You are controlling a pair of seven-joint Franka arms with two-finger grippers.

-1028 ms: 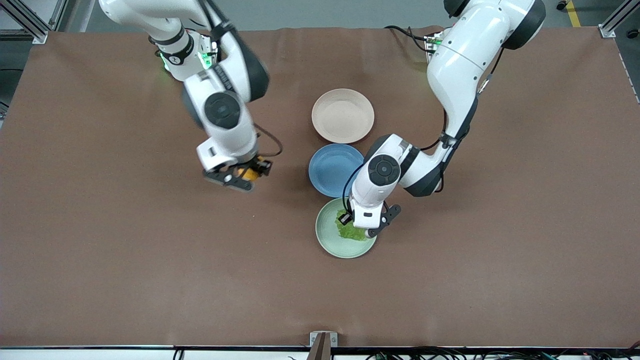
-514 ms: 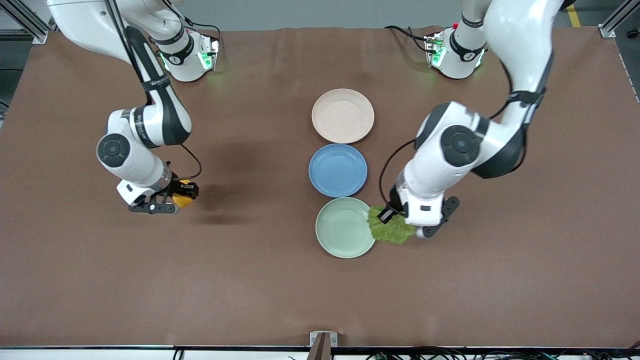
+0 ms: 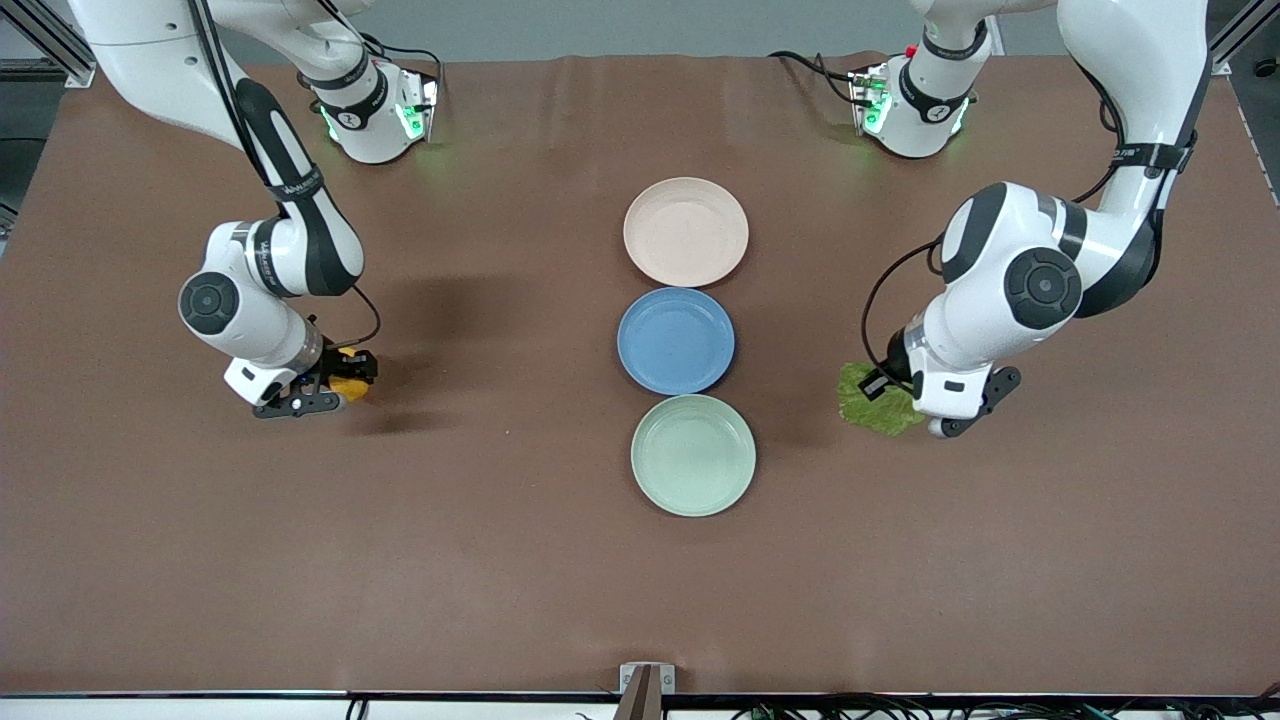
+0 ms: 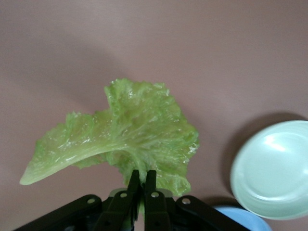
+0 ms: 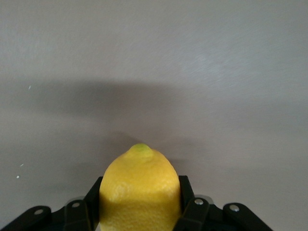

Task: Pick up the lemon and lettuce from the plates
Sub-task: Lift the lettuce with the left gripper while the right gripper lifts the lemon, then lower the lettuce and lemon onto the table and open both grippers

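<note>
Since the last frame I'm seeing both arms swinging outward: the left gripper (image 3: 893,398) is carrying the lettuce (image 3: 872,402) well clear of the green plate (image 3: 693,455), and the right gripper (image 3: 322,385) is drifting a little further toward the right arm's end of the table with the lemon (image 3: 350,386). I'm reading the left gripper (image 4: 141,185) as clenched on the leafy edge of the lettuce (image 4: 127,139), its fingers (image 4: 134,190) pinching almost together while the leaf is hanging out over bare brown table (image 3: 500,560). The green plate (image 4: 276,168) is showing at the edge of the left wrist view, with a sliver of the blue plate (image 4: 233,219) beside it. The right gripper (image 5: 139,204) is grasping the lemon (image 5: 139,187) across its middle, its pointed tip sticking out past the fingers (image 5: 185,207) over bare table. In the front view the pink plate (image 3: 686,231), blue plate (image 3: 676,340) and green plate are lying in a line down the table's middle, the pink one farthest from the camera, the green one nearest, each sitting just beside the next.
</note>
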